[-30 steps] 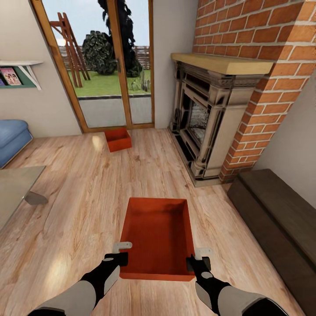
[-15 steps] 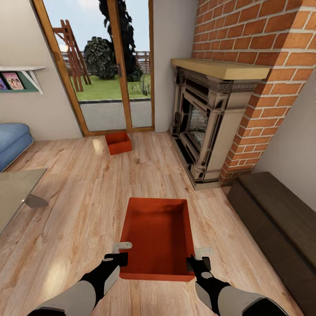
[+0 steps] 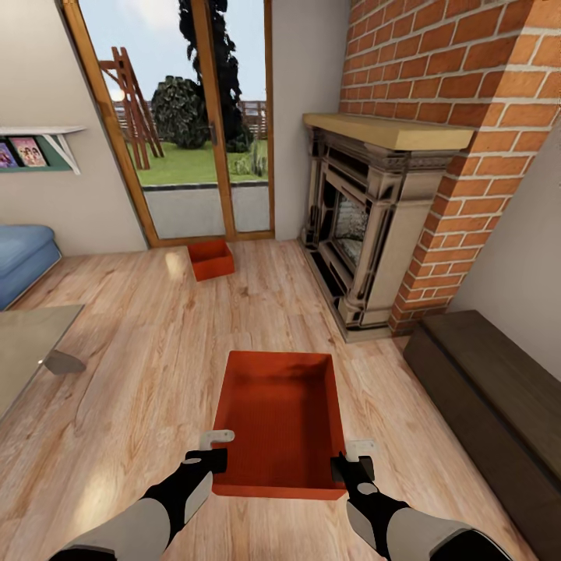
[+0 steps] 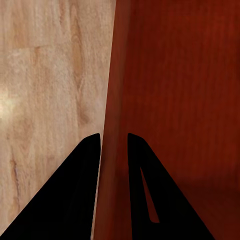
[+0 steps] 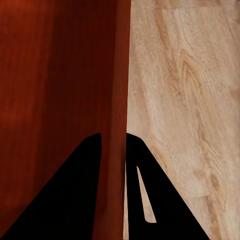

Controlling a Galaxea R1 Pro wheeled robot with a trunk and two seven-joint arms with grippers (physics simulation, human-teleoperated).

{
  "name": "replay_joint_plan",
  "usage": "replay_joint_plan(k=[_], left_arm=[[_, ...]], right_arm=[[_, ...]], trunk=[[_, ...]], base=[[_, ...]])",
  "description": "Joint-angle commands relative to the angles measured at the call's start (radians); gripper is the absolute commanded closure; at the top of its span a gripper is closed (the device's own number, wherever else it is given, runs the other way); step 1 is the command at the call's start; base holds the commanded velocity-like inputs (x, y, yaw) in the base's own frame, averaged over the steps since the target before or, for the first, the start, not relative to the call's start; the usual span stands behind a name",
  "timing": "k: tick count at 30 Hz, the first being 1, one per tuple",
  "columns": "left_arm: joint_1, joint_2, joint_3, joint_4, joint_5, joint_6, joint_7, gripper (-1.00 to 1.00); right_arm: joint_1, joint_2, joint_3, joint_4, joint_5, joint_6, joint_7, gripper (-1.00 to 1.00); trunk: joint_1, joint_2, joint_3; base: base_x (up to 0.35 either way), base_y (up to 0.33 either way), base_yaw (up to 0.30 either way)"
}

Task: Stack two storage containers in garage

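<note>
Here's the living room's wood-plank floor (image 3: 140, 366) spreading out beyond both grippers, with the brick fireplace (image 3: 374, 234) ahead and to the right of them and the glass doors (image 3: 195, 125) far ahead. Between the two grippers hangs one orange-red storage container (image 3: 280, 421), open side up, while the second container (image 3: 211, 259) sits on the planks far ahead of the left gripper, just before the doors. The left gripper (image 3: 209, 453) pinches the held container's left wall, one finger (image 4: 82, 165) outside and one inside, and the right gripper (image 3: 352, 461) clamps the right wall the same way, fingers (image 5: 87, 165) straddling it.
</note>
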Motion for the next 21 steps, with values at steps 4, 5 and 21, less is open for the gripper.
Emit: replay_joint_plan(k=[4, 5, 21], left_arm=[[0.0, 0.008, 0.016, -0.001, -0.002, 0.007, 0.024, 1.0], [0.0, 0.008, 0.016, -0.001, -0.002, 0.007, 0.025, 1.0], [0.0, 0.008, 0.016, 0.002, -0.002, 0.007, 0.024, 1.0]], right_arm=[[-0.001, 0.001, -0.029, -0.002, 0.012, -0.001, 0.0, 1.0], [-0.001, 0.001, -0.029, -0.002, 0.012, -0.001, 0.0, 1.0], [-0.001, 0.001, -0.029, -0.002, 0.012, -0.001, 0.0, 1.0]], trunk=[[0.0, -0.001, 0.005], [0.0, -0.001, 0.007], [0.0, -0.001, 0.033]], base=[[0.0, 0.0, 0.0], [0.0, 0.0, 0.0], [0.0, 0.0, 0.0]])
